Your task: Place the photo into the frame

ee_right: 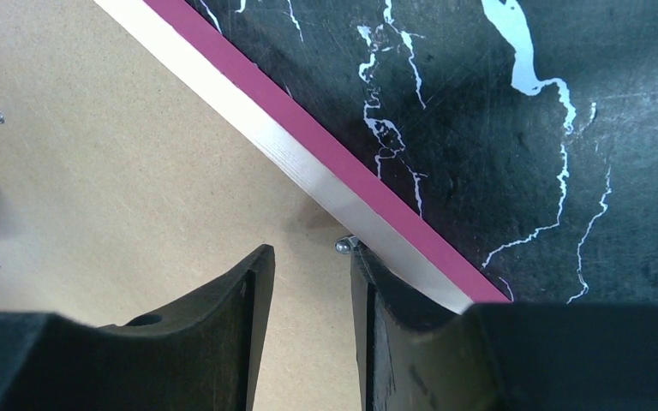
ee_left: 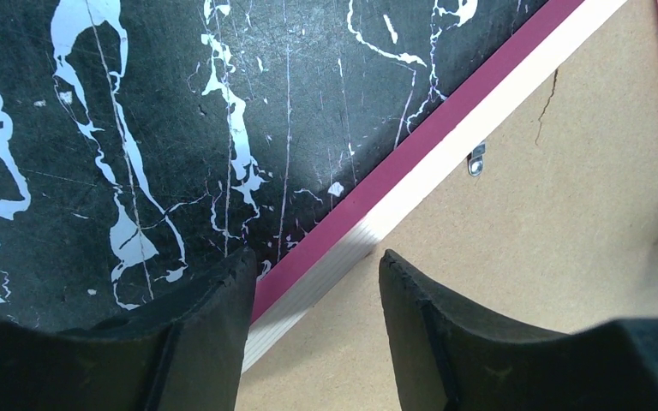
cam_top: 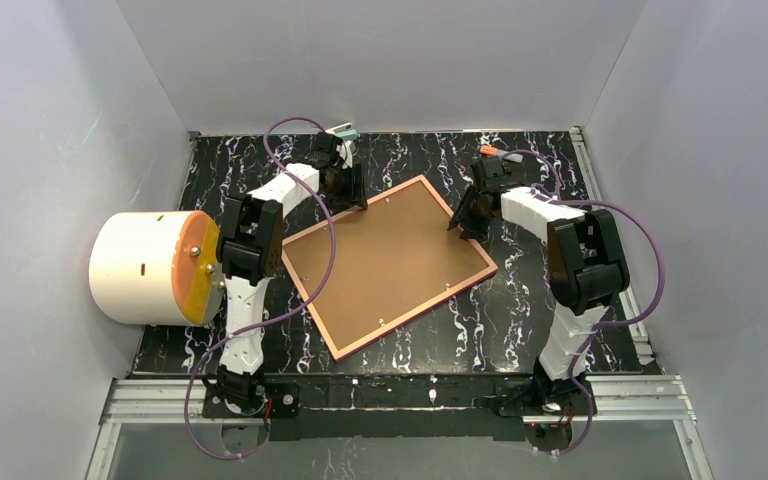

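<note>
The frame (cam_top: 417, 312) lies face down and turned diagonally on the black marbled table, with a brown backing board (cam_top: 390, 262) filling its back. The photo is hidden. My left gripper (cam_top: 352, 200) is at the frame's far-left side. In the left wrist view it (ee_left: 317, 257) is open and straddles the frame's (ee_left: 391, 184) rail, one finger over the table and one over the board (ee_left: 565, 214). My right gripper (cam_top: 463, 225) is at the right side. It (ee_right: 310, 253) is open above the board (ee_right: 120, 171), its right finger beside a metal tab (ee_right: 343, 246) at the rail (ee_right: 308, 134).
A white cylinder with an orange end face (cam_top: 150, 268) lies at the table's left edge beside the left arm. Grey walls close in the table on three sides. Small metal tabs (ee_left: 476, 159) line the inside of the frame's rail.
</note>
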You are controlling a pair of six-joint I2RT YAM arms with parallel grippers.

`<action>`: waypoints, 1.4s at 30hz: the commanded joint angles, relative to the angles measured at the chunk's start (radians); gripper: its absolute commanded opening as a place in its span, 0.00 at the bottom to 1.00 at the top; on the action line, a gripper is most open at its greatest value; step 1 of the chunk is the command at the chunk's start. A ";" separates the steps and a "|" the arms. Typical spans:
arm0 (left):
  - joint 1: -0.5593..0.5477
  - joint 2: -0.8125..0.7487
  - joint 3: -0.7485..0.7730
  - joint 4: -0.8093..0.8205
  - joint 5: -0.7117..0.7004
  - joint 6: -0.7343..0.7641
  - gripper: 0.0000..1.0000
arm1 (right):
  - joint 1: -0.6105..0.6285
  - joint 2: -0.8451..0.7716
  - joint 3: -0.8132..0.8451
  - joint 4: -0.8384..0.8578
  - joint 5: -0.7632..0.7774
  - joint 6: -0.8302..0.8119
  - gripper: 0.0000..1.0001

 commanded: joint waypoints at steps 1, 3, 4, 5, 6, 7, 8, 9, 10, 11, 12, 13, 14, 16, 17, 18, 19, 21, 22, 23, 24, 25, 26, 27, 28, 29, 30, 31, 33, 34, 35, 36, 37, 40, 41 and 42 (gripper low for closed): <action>0.002 0.010 -0.017 -0.029 0.023 0.016 0.52 | -0.006 0.048 -0.005 0.080 0.050 -0.060 0.47; 0.002 0.009 -0.015 -0.031 0.022 0.016 0.52 | -0.006 0.051 0.011 0.073 0.043 -0.066 0.47; 0.001 0.008 -0.015 -0.032 0.021 0.016 0.52 | -0.005 0.050 0.015 0.070 0.038 -0.066 0.46; 0.002 0.008 -0.014 -0.034 0.020 0.016 0.52 | -0.006 0.046 0.017 0.070 0.032 -0.068 0.46; 0.001 0.008 -0.011 -0.036 0.019 0.016 0.52 | -0.006 0.039 0.014 0.071 0.026 -0.067 0.46; 0.002 0.008 -0.009 -0.038 0.019 0.016 0.52 | -0.006 0.031 0.013 0.071 0.022 -0.069 0.46; 0.002 0.008 -0.005 -0.041 0.019 0.017 0.52 | -0.006 0.021 0.014 0.074 -0.002 -0.076 0.47; 0.001 0.008 -0.001 -0.044 0.018 0.018 0.52 | -0.006 0.008 0.014 0.081 -0.028 -0.085 0.47; 0.002 0.007 0.004 -0.048 0.017 0.019 0.52 | -0.006 -0.015 0.014 0.088 -0.045 -0.092 0.47; 0.002 0.006 0.009 -0.054 0.015 0.020 0.52 | -0.005 -0.040 0.010 0.100 -0.058 -0.100 0.47; 0.002 0.005 0.014 -0.057 0.014 0.022 0.52 | -0.006 -0.066 0.004 0.114 -0.065 -0.108 0.47; 0.002 0.002 0.019 -0.059 0.014 0.024 0.52 | -0.006 -0.088 0.000 0.128 -0.064 -0.115 0.48; 0.002 0.000 0.022 -0.061 0.014 0.024 0.52 | -0.006 -0.107 0.001 0.132 -0.060 -0.119 0.48; 0.002 -0.001 0.029 -0.063 0.013 0.024 0.53 | -0.006 -0.130 0.012 0.117 -0.048 -0.124 0.49; 0.002 -0.001 0.032 -0.065 0.012 0.024 0.54 | -0.007 -0.137 0.017 0.109 -0.045 -0.124 0.50; 0.002 -0.001 0.035 -0.068 0.011 0.023 0.56 | -0.006 -0.141 0.019 0.098 -0.040 -0.125 0.50; 0.002 -0.003 0.035 -0.070 0.008 0.026 0.57 | -0.007 -0.142 0.020 0.086 -0.034 -0.122 0.50; 0.001 -0.004 0.036 -0.075 0.006 0.030 0.57 | -0.007 -0.139 0.015 0.057 -0.027 -0.113 0.51; 0.001 -0.006 0.037 -0.079 0.007 0.034 0.57 | -0.007 -0.137 0.010 0.046 -0.027 -0.107 0.51; 0.002 -0.006 0.036 -0.080 0.008 0.037 0.57 | -0.007 -0.134 0.003 0.039 -0.031 -0.100 0.51; 0.002 -0.006 0.036 -0.084 0.010 0.041 0.57 | -0.007 -0.134 -0.006 0.035 -0.040 -0.094 0.51; 0.002 -0.007 0.035 -0.088 0.009 0.046 0.55 | -0.008 -0.133 -0.017 0.035 -0.051 -0.088 0.51; 0.002 -0.009 0.033 -0.090 0.007 0.049 0.54 | -0.007 -0.134 -0.027 0.035 -0.056 -0.081 0.51; 0.002 -0.010 0.030 -0.092 0.006 0.050 0.53 | -0.007 -0.134 -0.038 0.039 -0.061 -0.077 0.51; 0.002 -0.012 0.027 -0.092 0.008 0.052 0.51 | -0.007 -0.133 -0.048 0.041 -0.064 -0.073 0.51; 0.002 -0.012 0.025 -0.093 0.010 0.053 0.50 | -0.007 -0.129 -0.055 0.045 -0.063 -0.070 0.51; 0.002 -0.012 0.022 -0.093 0.011 0.054 0.50 | -0.007 -0.123 -0.060 0.047 -0.062 -0.067 0.51; 0.001 -0.011 0.020 -0.093 0.013 0.054 0.49 | -0.007 -0.113 -0.061 0.050 -0.062 -0.065 0.52; 0.002 -0.011 0.017 -0.093 0.016 0.053 0.48 | -0.008 -0.083 -0.054 0.054 -0.060 -0.059 0.52; 0.002 -0.010 0.015 -0.093 0.017 0.052 0.48 | -0.010 -0.069 -0.049 0.056 -0.058 -0.052 0.52; 0.002 -0.009 0.015 -0.092 0.018 0.052 0.48 | -0.010 -0.057 -0.043 0.060 -0.054 -0.048 0.52; 0.001 -0.008 0.012 -0.093 0.020 0.051 0.47 | -0.010 -0.050 -0.039 0.067 -0.050 -0.044 0.52; 0.001 -0.007 0.011 -0.092 0.023 0.050 0.47 | -0.012 -0.040 -0.036 0.075 -0.048 -0.042 0.52; 0.001 -0.003 0.011 -0.092 0.031 0.046 0.47 | -0.012 -0.014 -0.024 0.082 -0.031 -0.037 0.51; 0.002 -0.003 0.013 -0.092 0.031 0.044 0.46 | -0.014 -0.005 -0.017 0.074 -0.020 -0.032 0.51; 0.002 -0.003 0.015 -0.092 0.032 0.042 0.46 | -0.016 0.004 -0.012 0.070 -0.015 -0.029 0.51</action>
